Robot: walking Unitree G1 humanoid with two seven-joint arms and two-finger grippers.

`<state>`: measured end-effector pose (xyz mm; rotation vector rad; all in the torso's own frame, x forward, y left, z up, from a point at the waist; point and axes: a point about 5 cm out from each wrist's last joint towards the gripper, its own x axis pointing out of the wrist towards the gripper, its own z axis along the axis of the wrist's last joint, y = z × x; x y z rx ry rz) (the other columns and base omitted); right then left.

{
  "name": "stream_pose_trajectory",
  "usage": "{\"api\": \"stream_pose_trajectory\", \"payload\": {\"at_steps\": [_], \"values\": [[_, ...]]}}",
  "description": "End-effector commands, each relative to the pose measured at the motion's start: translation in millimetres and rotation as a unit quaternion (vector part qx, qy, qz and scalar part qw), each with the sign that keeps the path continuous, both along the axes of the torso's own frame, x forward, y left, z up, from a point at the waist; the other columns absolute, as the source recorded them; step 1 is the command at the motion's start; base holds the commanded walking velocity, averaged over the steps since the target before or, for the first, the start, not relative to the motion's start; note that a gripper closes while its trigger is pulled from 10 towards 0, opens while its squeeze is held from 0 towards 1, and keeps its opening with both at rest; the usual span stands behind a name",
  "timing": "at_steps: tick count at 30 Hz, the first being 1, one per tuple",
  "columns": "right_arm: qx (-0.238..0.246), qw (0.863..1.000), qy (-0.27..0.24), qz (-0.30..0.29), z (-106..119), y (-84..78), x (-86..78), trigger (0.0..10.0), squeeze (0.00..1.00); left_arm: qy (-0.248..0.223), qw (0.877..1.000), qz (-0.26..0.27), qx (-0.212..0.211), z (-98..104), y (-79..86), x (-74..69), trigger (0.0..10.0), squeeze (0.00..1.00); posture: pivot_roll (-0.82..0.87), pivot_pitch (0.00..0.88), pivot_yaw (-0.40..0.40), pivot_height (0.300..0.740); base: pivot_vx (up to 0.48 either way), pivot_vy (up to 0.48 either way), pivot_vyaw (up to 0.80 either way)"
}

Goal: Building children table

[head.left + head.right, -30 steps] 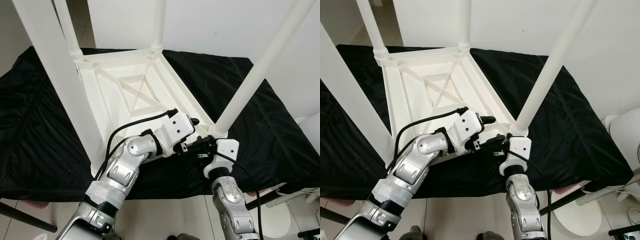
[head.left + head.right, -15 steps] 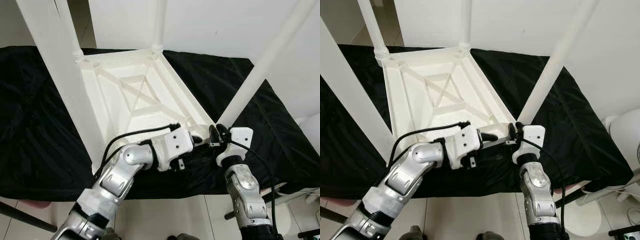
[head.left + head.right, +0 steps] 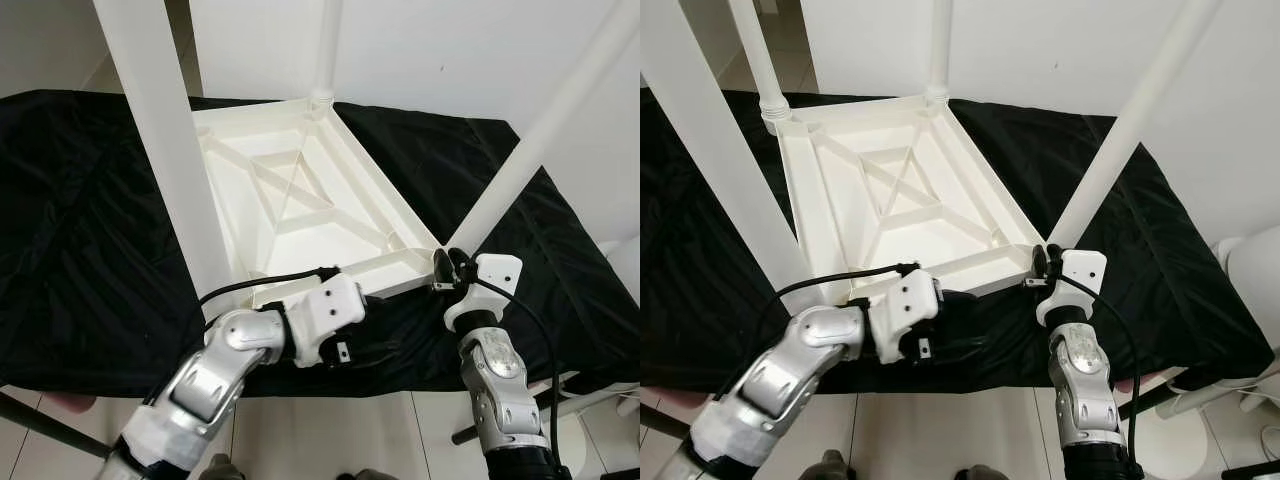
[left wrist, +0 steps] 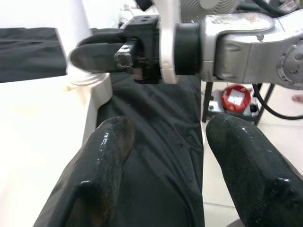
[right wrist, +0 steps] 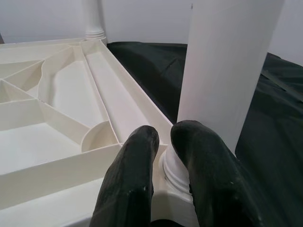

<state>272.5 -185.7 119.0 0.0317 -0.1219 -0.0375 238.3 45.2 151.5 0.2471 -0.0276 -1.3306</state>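
White plastic table (image 3: 300, 200) lies upside down on a black cloth (image 3: 80, 230), legs up. The right gripper (image 5: 165, 156) sits at the table's near right corner, fingers pressed together against the base of that corner's leg (image 3: 540, 130), seemingly grasping nothing. The left gripper (image 4: 165, 156) hovers over the cloth just beside the table's near edge, fingers spread and empty. A red-topped object (image 4: 236, 98) stands on the floor beyond.

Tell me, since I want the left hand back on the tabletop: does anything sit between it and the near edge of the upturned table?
Nothing visible does. The left hand is open over the black cloth, just beside the table's near edge. The right hand is at the base of the near right leg, off to the side.
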Motion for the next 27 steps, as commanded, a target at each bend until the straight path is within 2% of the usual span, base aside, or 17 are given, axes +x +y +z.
{"api": "stream_pose_trajectory", "payload": {"at_steps": [1, 4, 5, 7, 9, 10, 13, 16, 17, 18, 20, 22, 23, 25, 27], "values": [[0.005, 0.999, 0.008, -0.044, -4.9, -15.7, -4.1, 10.0, 0.0, -0.003, 1.0, 0.012, -0.012, 4.5, 9.3, 1.0, 10.0, 0.0, 0.05, 0.0, -0.074, 0.74, 0.0, 0.0, 0.0], [0.004, 0.999, 0.009, -0.044, -4.9, -16.3, -3.4, 10.0, 0.0, -0.006, 0.999, 0.035, -0.03, 8.2, 15.9, 1.8, 10.0, 0.0, 0.06, 0.0, -0.081, 0.74, 0.0, 0.0, 0.0], [0.002, 0.999, 0.011, -0.044, -5.8, -17.7, -2.0, 10.0, 0.0, -0.008, 0.996, 0.06, -0.058, 13.0, 26.3, 1.9, 10.0, 0.0, 0.07, 0.004, -0.082, 0.74, 0.0, 0.0, 0.0], [0.001, 0.999, 0.012, -0.043, -6.1, -18.1, -1.4, 10.0, 0.0, -0.009, 0.995, 0.069, -0.071, 14.9, 30.7, 1.5, 10.0, 0.0, 0.07, 0.004, -0.082, 0.74, 0.0, 0.0, 0.0], [0.0, 0.999, 0.011, -0.043, -4.7, -19.4, 1.9, 10.0, 0.0, 0.02, 0.995, 0.046, -0.086, 16.5, 47.0, -7.9, 10.0, 0.0, 0.08, 0.009, -0.083, 0.74, 0.0, 0.0, 0.0], [0.0, 0.999, 0.011, -0.043, -4.7, -19.4, 1.9, 10.0, 0.0, 0.02, 0.995, 0.046, -0.086, 16.5, 47.0, -7.9, 10.0, 0.0, 0.08, 0.009, -0.083, 0.74, 0.0, 0.0, 0.0], [-0.001, 0.999, 0.007, -0.042, -2.1, -19.7, 5.2, 10.0, 0.0, 0.052, 0.995, 0.013, -0.083, 17.0, 61.6, -19.3, 10.0, 0.0, 0.08, 0.012, -0.083, 0.74, 0.0, 0.0, 0.0], [-0.002, 0.999, 0.004, -0.039, -0.4, -19.2, 7.7, 10.0, 0.0, 0.072, 0.995, 0.004, -0.075, 16.5, 73.1, -23.9, 10.0, 0.0, 0.09, 0.014, -0.087, 0.74, 0.0, 0.0, 0.0], [-0.004, 0.999, 0.003, -0.037, 0.0, -19.2, 9.6, 10.0, 0.0, 0.082, 0.993, 0.008, -0.083, 17.2, 82.5, -25.9, 10.0, 0.0, 0.1, 0.017, -0.091, 0.74, 0.0, 0.0, 0.0], [-0.004, 0.999, 0.003, -0.037, 0.0, -19.2, 9.6, 10.0, 0.0, 0.082, 0.993, 0.008, -0.083, 17.2, 82.5, -25.9, 10.0, 0.0, 0.1, 0.017, -0.091, 0.74, 0.0, 0.0, 0.0], [-0.008, 0.999, 0.004, -0.031, 0.3, -19.1, 12.4, 10.0, 0.0, 0.052, 0.992, 0.018, -0.11, 23.4, 100.6, -29.9, 10.0, 0.0, 0.1, 0.02, -0.094, 0.74, 0.0, 0.0, 0.0], [-0.012, 1.0, 0.005, -0.027, 0.0, -19.0, 14.6, 10.0, 0.0, 0.081, 0.993, 0.012, -0.088, 19.3, 115.4, -35.6, 10.0, 0.0, 0.11, 0.022, -0.095, 0.74, 0.0, 0.0, 0.0], [-0.012, 1.0, 0.005, -0.027, 0.0, -19.0, 14.6, 10.0, 0.0, 0.081, 0.993, 0.012, -0.088, 19.3, 115.4, -35.6, 10.0, 0.0, 0.11, 0.022, -0.095, 0.74, 0.0, 0.0, 0.0], [-0.013, 1.0, 0.006, -0.026, -0.8, -19.1, 16.7, 10.0, 0.0, 0.121, 0.99, 0.01, -0.073, 16.3, 129.7, -40.1, 10.0, 0.0, 0.13, 0.031, -0.1, 0.74, 0.0, 0.0, 0.0], [-0.012, 1.0, 0.007, -0.026, -0.9, -19.2, 17.7, 10.0, 0.0, 0.129, 0.989, 0.012, -0.069, 16.8, 135.0, -42.1, 10.0, 0.0, 0.13, 0.031, -0.1, 0.74, 0.0, 0.0, 0.0]]}}
